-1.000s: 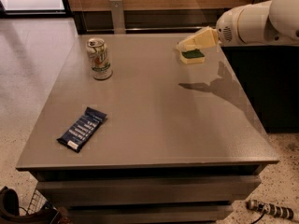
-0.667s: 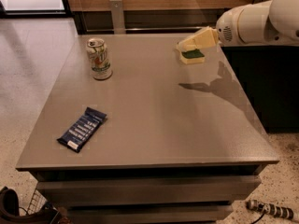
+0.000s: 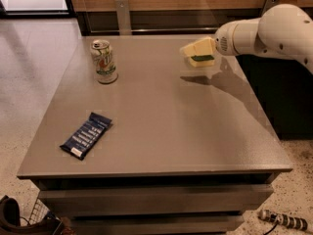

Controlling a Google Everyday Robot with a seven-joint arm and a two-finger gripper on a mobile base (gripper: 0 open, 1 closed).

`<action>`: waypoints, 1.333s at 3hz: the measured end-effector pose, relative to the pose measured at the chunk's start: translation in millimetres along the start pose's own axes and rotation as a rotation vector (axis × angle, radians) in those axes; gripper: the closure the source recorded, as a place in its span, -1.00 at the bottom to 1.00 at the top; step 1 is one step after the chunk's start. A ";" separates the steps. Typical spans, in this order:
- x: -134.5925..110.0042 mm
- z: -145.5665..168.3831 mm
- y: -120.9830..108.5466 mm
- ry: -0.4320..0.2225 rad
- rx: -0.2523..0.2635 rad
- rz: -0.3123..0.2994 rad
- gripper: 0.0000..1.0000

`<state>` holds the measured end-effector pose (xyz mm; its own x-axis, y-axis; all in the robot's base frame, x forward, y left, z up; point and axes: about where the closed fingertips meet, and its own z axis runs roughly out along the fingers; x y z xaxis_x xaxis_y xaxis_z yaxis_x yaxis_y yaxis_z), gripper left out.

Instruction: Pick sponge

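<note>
The gripper (image 3: 195,54) hangs over the grey table (image 3: 161,131) at about 1 o'clock from its middle; its pale yellow fingers (image 3: 199,46) are open above the sponge (image 3: 202,58), whose dark green face shows below them; the sponge rests on the tabletop; a soda can (image 3: 104,61) stands upright at 10 o'clock; a dark blue snack packet (image 3: 86,135) lies flat at 8 o'clock.
</note>
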<state>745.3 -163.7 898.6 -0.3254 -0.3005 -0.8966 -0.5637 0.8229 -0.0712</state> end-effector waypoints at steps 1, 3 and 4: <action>12.4 24.6 -4.5 -0.015 -0.017 0.049 -1.00; 58.0 50.9 -17.9 -0.012 -0.013 0.143 -1.00; 68.1 60.3 -11.8 -0.013 -0.030 0.153 -0.72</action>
<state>775.5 -164.8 812.0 -0.3993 -0.1666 -0.9016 -0.5313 0.8435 0.0795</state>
